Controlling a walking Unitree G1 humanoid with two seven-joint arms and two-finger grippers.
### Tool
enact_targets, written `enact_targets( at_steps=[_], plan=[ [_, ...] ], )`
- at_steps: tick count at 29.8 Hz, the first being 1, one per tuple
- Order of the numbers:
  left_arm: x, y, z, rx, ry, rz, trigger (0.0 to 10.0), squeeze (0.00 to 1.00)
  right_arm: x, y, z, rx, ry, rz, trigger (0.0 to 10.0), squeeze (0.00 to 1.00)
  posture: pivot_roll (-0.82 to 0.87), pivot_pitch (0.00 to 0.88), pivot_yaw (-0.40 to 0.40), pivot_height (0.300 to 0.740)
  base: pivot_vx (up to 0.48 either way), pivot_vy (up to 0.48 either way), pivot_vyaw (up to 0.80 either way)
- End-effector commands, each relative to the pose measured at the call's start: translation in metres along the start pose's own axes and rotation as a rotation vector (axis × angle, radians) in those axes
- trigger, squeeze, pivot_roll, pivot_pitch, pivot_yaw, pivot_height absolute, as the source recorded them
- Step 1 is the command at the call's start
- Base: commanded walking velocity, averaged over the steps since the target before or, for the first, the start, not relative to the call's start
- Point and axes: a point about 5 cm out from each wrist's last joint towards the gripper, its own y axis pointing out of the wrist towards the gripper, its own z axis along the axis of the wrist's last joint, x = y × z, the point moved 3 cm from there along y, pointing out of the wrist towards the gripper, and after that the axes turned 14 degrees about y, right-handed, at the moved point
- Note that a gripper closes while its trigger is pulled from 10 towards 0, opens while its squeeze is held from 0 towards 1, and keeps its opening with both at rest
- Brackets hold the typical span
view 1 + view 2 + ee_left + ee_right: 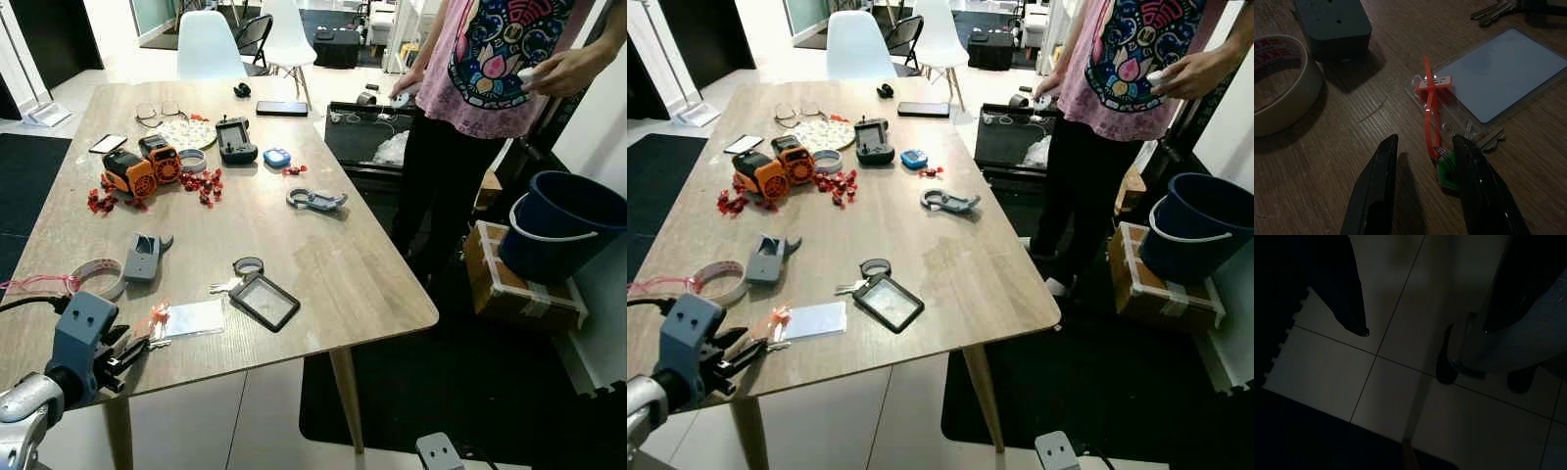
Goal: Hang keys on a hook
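Table (1352, 147): matt grained wood. Card sleeve (1508, 83): glossy clear plastic. Tie (1428, 115): smooth orange plastic. Keys (1493, 12): dull metal. Tape (1278, 83): paper.

the wooden table (323, 245) is evenly lit from overhead in both eye views, with a pale sheen seen on its near half and straight edges bowed toward the frame borders. the left wrist view is dim but sharp, soft shadows cast beside the tape roll (1276, 83). the right wrist view is largely lost to darkness.
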Motion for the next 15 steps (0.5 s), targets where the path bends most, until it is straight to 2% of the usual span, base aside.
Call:
enact_targets(
  at_steps=[1, 2, 3, 4, 5, 6, 7, 8, 9, 10, 15],
  plan=[
    [-0.0015, -0.0050, -0.0051, -0.026, 0.017, -0.014, 9.9, 0.00, 0.0030, -0.0013, -0.0047, -0.015, -0.007, -0.005, 10.0, 0.00, 0.05, 0.066, -0.042, 0.740, 0.000, 0.000, 0.00],
    [-0.0015, -0.0050, -0.0051, -0.026, 0.017, -0.014, 9.9, 0.00, 0.0030, -0.0013, -0.0047, -0.015, -0.007, -0.005, 10.0, 0.00, 0.05, 0.066, -0.042, 0.740, 0.000, 0.000, 0.00],
    [-0.0010, -0.0051, -0.0054, -0.026, 0.016, -0.016, 8.8, 0.00, 0.0030, -0.0013, -0.0048, -0.015, -0.006, -0.005, 10.0, 0.00, 0.05, 0.066, -0.042, 0.740, 0.000, 0.000, 0.00],
    [-0.0006, -0.0051, -0.0058, -0.026, 0.016, -0.018, 8.2, 0.00, 0.0030, -0.0013, -0.0048, -0.015, -0.006, -0.005, 10.0, 0.00, 0.05, 0.066, -0.042, 0.740, 0.000, 0.000, 0.00],
    [0.0000, -0.0051, -0.0060, -0.026, 0.015, -0.020, 6.5, 0.00, 0.0028, -0.0012, -0.0048, -0.015, -0.006, -0.004, 10.0, 0.00, 0.05, 0.065, -0.042, 0.740, 0.000, 0.000, 0.00],
    [0.0000, -0.0051, -0.0060, -0.026, 0.015, -0.020, 6.5, 0.00, 0.0028, -0.0012, -0.0048, -0.015, -0.006, -0.004, 10.0, 0.00, 0.05, 0.065, -0.042, 0.740, 0.000, 0.000, 0.00],
    [0.0008, -0.0049, -0.0060, -0.024, 0.012, -0.023, 4.0, 0.00, 0.0026, -0.0012, -0.0047, -0.014, -0.005, -0.003, 10.0, 0.00, 0.05, 0.067, -0.042, 0.740, 0.000, 0.000, 0.00],
    [0.0009, -0.0048, -0.0059, -0.023, 0.011, -0.023, 2.4, 0.00, 0.0024, -0.0012, -0.0047, -0.014, -0.006, -0.003, 10.0, 0.00, 0.05, 0.066, -0.042, 0.740, 0.000, 0.000, 0.00],
    [0.0009, -0.0048, -0.0059, -0.023, 0.011, -0.023, 2.4, 0.00, 0.0024, -0.0012, -0.0047, -0.014, -0.006, -0.003, 10.0, 0.00, 0.05, 0.066, -0.042, 0.740, 0.000, 0.000, 0.00],
    [0.0009, -0.0049, -0.0058, -0.022, 0.010, -0.023, 0.2, 0.00, 0.0023, -0.0011, -0.0047, -0.014, -0.005, -0.003, 10.0, 0.00, 0.05, 0.067, -0.041, 0.740, 0.000, 0.000, 0.00],
    [0.0008, -0.0053, -0.0065, -0.026, 0.009, -0.027, 0.0, 0.00, 0.0020, -0.0010, -0.0046, -0.014, -0.004, -0.003, 10.0, 0.00, 0.05, 0.069, -0.038, 0.740, 0.000, 0.000, 0.00]
  ],
)
